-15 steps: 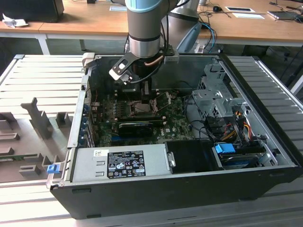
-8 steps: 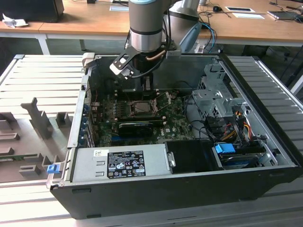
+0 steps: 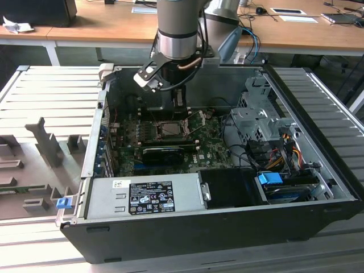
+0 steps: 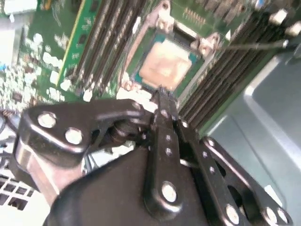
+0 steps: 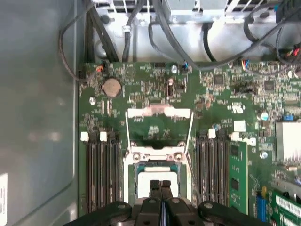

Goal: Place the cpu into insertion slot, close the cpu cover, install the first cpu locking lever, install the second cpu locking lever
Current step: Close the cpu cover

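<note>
Fingers: the black two-finger gripper (image 5: 160,184) has its fingers together with nothing between them.
Chip: the small square cpu with a pale beige-silver metal face (image 4: 167,63) lies flat in the insertion slot, a square black socket with a silvery rim (image 5: 131,179), on the green circuit board (image 5: 155,89).
Key relation: the fingertips hang over the chip's edge nearest the gripper body, and most of the pale face lies beyond them. I cannot tell whether they touch it.
Long axis: there is none to speak of, since the chip is square and sits square to its socket.
Cover: the cpu cover, a thin silvery metal frame with a square window (image 5: 159,112), is swung open. It stands on the far side of the chip from the fingertips, clear of them.
Lever: a thin metal locking lever (image 4: 254,45) stands off to one side of the socket, unlatched by my reading.
Progress: the chip looks placed, and the cover and levers are not yet down (a judgement from how they lie).
Arm: there is only the one, directly above the socket in the exterior view.
Writing: a black-and-white printed label (image 3: 151,196) sits on the grey metal power supply box (image 3: 108,199) at the case's near edge. I leave its text unread.
</note>
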Robot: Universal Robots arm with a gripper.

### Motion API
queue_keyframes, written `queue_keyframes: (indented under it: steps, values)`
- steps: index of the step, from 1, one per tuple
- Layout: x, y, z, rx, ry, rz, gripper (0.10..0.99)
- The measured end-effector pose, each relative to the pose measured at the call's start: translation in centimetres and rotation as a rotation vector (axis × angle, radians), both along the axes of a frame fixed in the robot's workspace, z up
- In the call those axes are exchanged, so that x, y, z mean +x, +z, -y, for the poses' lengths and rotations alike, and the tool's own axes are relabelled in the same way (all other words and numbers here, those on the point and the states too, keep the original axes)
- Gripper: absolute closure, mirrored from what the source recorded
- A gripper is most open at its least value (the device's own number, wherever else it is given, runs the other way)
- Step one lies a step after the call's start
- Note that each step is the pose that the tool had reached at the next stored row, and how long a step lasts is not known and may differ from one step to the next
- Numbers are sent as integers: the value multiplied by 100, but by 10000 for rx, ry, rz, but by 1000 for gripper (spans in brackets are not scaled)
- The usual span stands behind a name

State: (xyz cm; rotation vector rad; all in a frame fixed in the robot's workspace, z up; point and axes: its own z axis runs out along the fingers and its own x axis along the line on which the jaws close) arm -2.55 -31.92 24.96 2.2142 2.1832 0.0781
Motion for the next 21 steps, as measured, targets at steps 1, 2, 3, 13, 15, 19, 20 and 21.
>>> queue_keyframes:
  steps: [1, 2, 3, 13, 15, 19, 20, 21]
  values:
    - [16, 0, 0, 0, 2, 0, 980]
    - [28, 0, 1, 1, 1, 1, 980]
    - [35, 0, 0, -1, 1, 0, 980]
    - [46, 154, -13, -3, 0, 1, 980]
    - [70, 154, -13, -3, 0, 0, 980]
    - [152, 154, -13, -3, 0, 0, 980]
    - [171, 154, -13, -3, -1, 1, 980]
    - [194, 154, -13, -3, 0, 0, 980]
